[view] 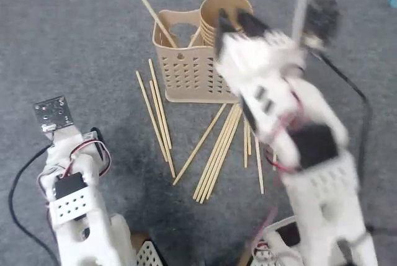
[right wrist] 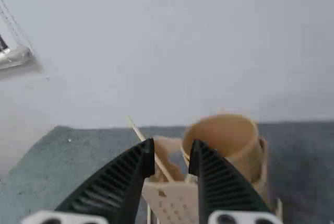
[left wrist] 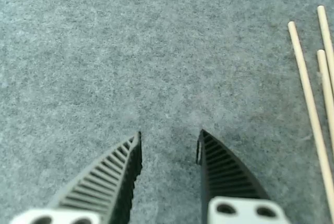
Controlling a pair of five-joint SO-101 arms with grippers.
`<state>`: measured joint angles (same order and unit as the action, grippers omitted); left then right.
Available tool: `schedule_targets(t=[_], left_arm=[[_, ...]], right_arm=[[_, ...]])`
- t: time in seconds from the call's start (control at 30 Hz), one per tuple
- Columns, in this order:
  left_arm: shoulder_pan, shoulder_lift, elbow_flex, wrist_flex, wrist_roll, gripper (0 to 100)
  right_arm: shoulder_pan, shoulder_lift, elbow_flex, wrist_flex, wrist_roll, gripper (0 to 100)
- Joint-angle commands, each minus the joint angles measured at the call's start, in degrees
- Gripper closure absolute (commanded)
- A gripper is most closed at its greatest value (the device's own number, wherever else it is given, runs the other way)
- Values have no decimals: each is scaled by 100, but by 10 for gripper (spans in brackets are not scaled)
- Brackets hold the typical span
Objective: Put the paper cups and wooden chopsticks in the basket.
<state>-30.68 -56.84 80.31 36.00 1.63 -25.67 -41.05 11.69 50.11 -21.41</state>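
A beige perforated basket (view: pixel 186 70) stands at the back of the grey mat. A stack of paper cups (view: pixel 224 10) sits tilted in it, and one wooden chopstick (view: pixel 155 17) leans out of it. Several more chopsticks (view: pixel 217 145) lie loose on the mat in front of the basket. My right gripper (view: pixel 239 25) hangs raised over the basket's cup side, open a little with nothing between its fingers (right wrist: pixel 130 169); its wrist view shows the cups (right wrist: pixel 224 138) and the basket (right wrist: pixel 172 198) just beyond. My left gripper (left wrist: pixel 169 145) is open over bare mat, with chopsticks (left wrist: pixel 308 104) off to one side.
The left arm (view: pixel 71 185) stands at the front left and the right arm's body (view: pixel 310 154) fills the front right. A black cable (view: pixel 363 108) runs along the right side. Bare mat (view: pixel 74 49) lies left of the basket.
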Motion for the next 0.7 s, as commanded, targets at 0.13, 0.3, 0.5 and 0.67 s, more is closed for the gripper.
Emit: schedule_targets(t=[0.13, 0.3, 0.5, 0.67], left_arm=[[53, -97, -31, -176, -18, 834], [220, -88, -57, -141, -9, 834], [642, 211, -664, 651, -9, 834], [870, 1442, -1886, 1284, 26, 834]], right_arm=[[1068, -1411, 703, 3029, -246, 883], [1754, -1815, 2347, 2624, -237, 884], [1798, -1903, 4325, 1666, -229, 884], [1842, -1956, 5451, 409, 185, 884]])
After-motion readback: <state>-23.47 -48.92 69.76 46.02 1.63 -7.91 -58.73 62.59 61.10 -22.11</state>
